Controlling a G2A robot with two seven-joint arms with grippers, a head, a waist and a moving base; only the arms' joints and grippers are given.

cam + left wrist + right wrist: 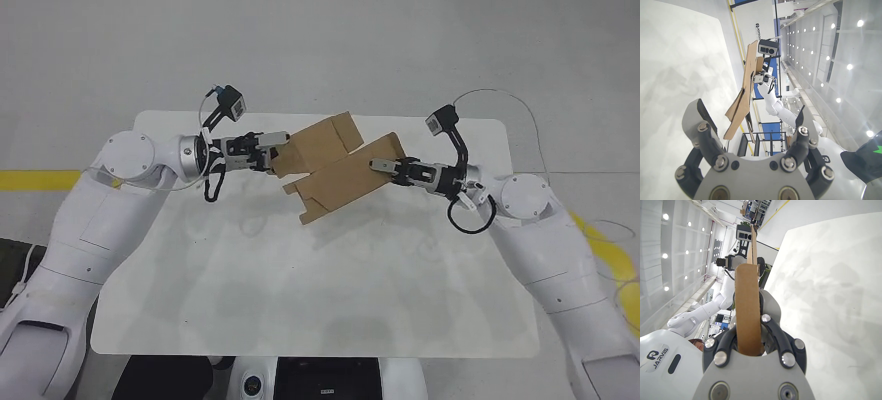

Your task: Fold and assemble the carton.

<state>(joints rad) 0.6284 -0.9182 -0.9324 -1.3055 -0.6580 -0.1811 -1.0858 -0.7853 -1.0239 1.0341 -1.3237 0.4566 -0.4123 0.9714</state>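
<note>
"Carton (340,180) first: which gripper has hold of it?"

"The right gripper (753,311). It is clamped on a brown flap at one end of the carton. In the right wrist view that flap runs straight out from between the jaws, and the rest of the board stands edge-on beyond it."

"And the left gripper (751,108)?"

"Spread wide, holding nothing. Its two dark-padded fingers (705,115) stand well apart, and the carton's nearest loose flap shows in the gap ahead of them. Whether a fingertip touches the cardboard I cannot tell. From the top view, this gripper sits right at the carton's other end."

"Where is the carton with respect to the table (300,320)?"

"Lifted off it, in the air over the table's far half, roughly midway across its width. The right gripper is over the table's far right part and the left gripper over its far left part. The carton spans between them."

"What shape is it in?"

"Not yet a box. From above it reads as two flat brown panels lying at a slant to the table's far edge, one partly over the other, with short flaps sticking out at the ends. In the left wrist view it is nearly edge-on and thin, with flaps splayed apart at the end nearer the left gripper."
</note>
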